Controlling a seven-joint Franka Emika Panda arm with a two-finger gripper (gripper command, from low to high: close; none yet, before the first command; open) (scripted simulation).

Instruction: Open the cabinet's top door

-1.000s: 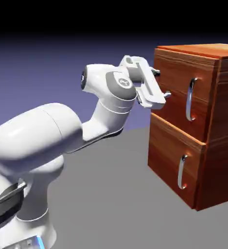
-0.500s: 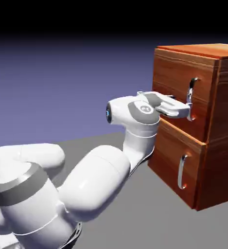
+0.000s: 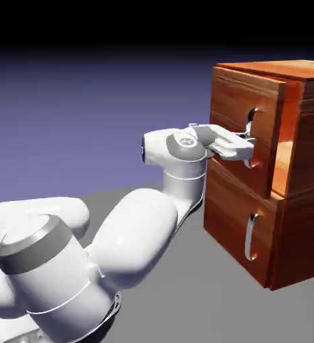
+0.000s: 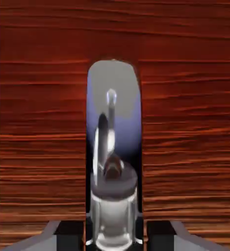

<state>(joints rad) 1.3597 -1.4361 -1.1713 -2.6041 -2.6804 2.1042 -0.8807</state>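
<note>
**Cabinet, top door — gripper clamped on handle**

We record the cabinet (image 3: 280,174) at the right of the exterior frame, reddish-brown wood grain. Its top door (image 3: 243,134) stands ajar, a lit gap showing along its right edge. The gripper (image 3: 250,145) reaches level from centre frame — jaws clenched on the top door's silver handle (image 4: 108,147). Below, the lower door (image 3: 236,224) sits flush.

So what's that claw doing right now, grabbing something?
Gripper: closed on the top door's silver handle.
</note>
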